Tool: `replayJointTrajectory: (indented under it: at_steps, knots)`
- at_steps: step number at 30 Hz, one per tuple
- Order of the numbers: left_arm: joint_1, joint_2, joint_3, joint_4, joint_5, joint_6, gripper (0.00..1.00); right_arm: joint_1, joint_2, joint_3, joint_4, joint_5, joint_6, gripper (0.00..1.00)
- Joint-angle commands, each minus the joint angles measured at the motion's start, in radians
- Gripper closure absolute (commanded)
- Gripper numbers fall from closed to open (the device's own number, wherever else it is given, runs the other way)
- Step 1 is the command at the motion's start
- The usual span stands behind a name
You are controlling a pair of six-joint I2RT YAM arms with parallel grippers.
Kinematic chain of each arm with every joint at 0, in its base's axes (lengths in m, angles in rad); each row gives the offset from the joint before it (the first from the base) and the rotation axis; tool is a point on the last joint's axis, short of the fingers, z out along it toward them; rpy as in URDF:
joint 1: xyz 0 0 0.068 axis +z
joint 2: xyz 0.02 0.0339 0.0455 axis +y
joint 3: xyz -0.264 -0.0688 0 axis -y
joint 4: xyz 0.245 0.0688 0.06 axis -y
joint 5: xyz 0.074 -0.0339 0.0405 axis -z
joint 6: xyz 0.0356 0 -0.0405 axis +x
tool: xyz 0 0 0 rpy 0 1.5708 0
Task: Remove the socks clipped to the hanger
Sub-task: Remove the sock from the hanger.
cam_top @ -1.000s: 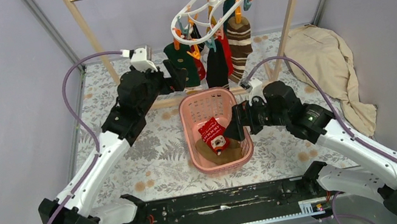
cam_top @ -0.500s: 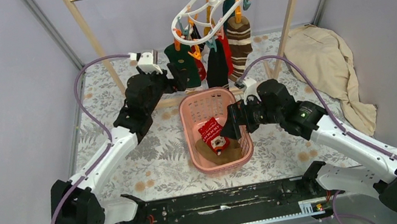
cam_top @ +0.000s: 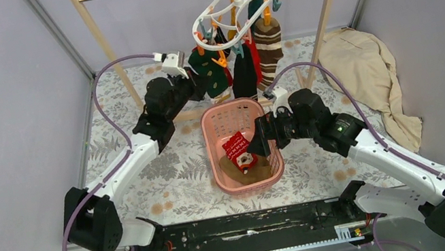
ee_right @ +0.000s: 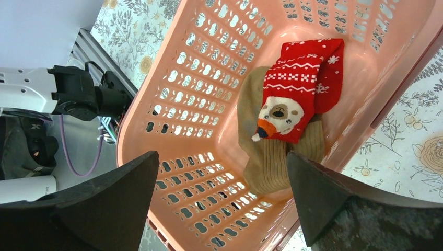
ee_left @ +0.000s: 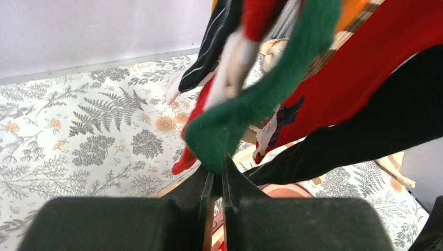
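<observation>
The left gripper (ee_left: 214,177) is clenched on the toe of the green sock (ee_left: 245,110), which hangs clipped to the white hanger (cam_top: 234,9) on the wooden rack (cam_top: 100,36), beside a black sock (cam_top: 244,77). The right gripper (ee_right: 222,157) hovers with its jaws spread wide over the pink basket (ee_right: 172,99), where a red patterned sock (ee_right: 303,89) lies on a tan sock (ee_right: 271,162).

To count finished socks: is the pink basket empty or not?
Not empty: a red patterned sock lies on an olive-brown sock inside the pink basket.
</observation>
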Motion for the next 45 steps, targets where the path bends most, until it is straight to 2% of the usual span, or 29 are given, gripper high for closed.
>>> replayJointTrajectory:
  at_steps: [1,4,16,23,28,35,41,45]
  knots:
    - [0.008,-0.007,0.070,0.030,0.054,-0.003,0.93,0.006,-0.029,0.016,0.031,0.000,-0.012,0.00]
    - [0.008,-0.020,0.097,-0.010,0.071,-0.009,0.98,0.007,-0.036,0.014,0.030,0.000,-0.010,0.00]
    - [0.005,-0.146,0.150,-0.244,0.116,-0.093,0.97,0.006,-0.059,0.044,0.051,0.002,0.028,0.00]
    - [-0.001,-0.258,0.109,-0.332,0.139,-0.137,0.97,0.006,-0.029,0.065,0.131,-0.029,0.077,0.01]
    - [-0.006,-0.317,0.098,-0.384,0.166,-0.168,0.96,0.006,0.003,0.072,0.231,-0.065,0.132,0.04]
    - [-0.016,-0.358,0.077,-0.407,0.214,-0.226,0.96,0.007,0.040,0.075,0.400,-0.075,0.197,0.10]
    - [-0.032,-0.369,0.049,-0.390,0.248,-0.283,0.96,0.007,0.083,0.057,0.547,-0.055,0.228,0.06]
    - [-0.038,-0.368,0.041,-0.364,0.278,-0.330,0.96,0.006,0.133,0.080,0.572,-0.033,0.216,0.06]
